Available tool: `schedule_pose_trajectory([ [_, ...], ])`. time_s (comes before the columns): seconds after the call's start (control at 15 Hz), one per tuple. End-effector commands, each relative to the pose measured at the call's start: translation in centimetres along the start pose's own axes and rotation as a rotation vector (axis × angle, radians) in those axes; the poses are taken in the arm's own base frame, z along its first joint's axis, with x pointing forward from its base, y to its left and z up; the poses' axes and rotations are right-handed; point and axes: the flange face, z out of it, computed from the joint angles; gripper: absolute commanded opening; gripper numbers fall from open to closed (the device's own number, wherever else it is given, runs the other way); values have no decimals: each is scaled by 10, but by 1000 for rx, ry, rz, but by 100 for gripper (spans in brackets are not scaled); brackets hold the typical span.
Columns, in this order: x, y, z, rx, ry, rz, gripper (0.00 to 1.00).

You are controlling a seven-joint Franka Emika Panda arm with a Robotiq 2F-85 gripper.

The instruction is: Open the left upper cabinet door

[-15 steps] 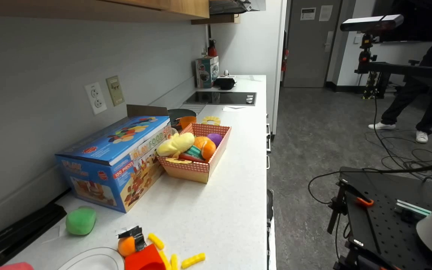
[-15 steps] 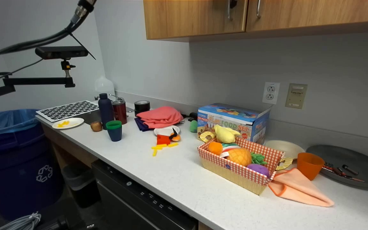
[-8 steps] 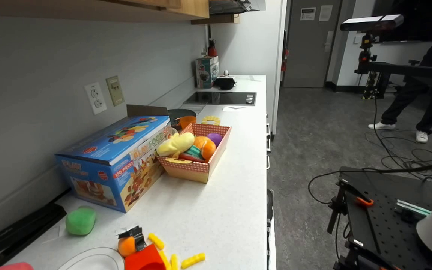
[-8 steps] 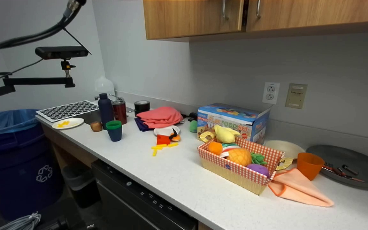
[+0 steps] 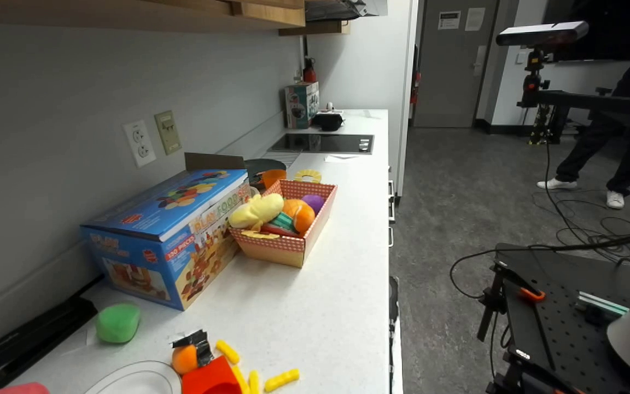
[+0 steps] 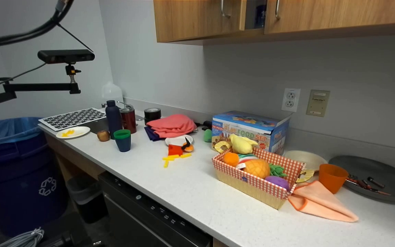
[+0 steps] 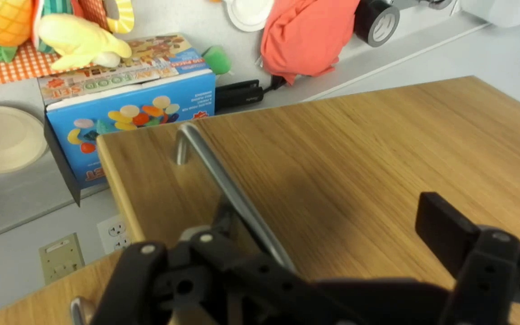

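Observation:
The left upper cabinet door (image 6: pixel 197 19) is wood and stands partly open, with a gap showing the cabinet's dark inside (image 6: pixel 255 15). Its metal bar handle (image 6: pixel 223 8) is near the free edge. In the wrist view the door (image 7: pixel 355 153) fills the middle, with its handle (image 7: pixel 228 185) running diagonally. My gripper (image 7: pixel 332 221) has its fingers wide apart. One finger is tucked behind the handle, between bar and door, mostly hidden; the other is out over the door face. Whether the finger touches the bar is hard to tell. The gripper is outside both exterior views.
The right cabinet door (image 6: pixel 338 15) beside it is shut. Below, the counter (image 6: pixel 190 185) holds a play food box (image 6: pixel 249 127), a checked basket (image 6: pixel 249 187), cups and a dark plate (image 6: pixel 372 178). A camera on an arm (image 6: pixel 67 56) stands at the left. Arm cables (image 6: pixel 29 36) hang near it.
The left door has swung from almost shut to partly open, its handle moving left in an exterior view and the gap widening. The arm's cables have moved left and slightly up.

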Motion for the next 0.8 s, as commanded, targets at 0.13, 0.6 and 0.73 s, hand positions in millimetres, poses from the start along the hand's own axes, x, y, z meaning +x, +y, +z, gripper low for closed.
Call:
schedule_pose_trajectory([
  [0.13, -80, -53, -16, 136, -182, -55, 100],
  [0.6, -121, -12, -15, 70, -354, -107, 100],
  [0.73, -130, 9, -3, 34, -464, -151, 100],
])
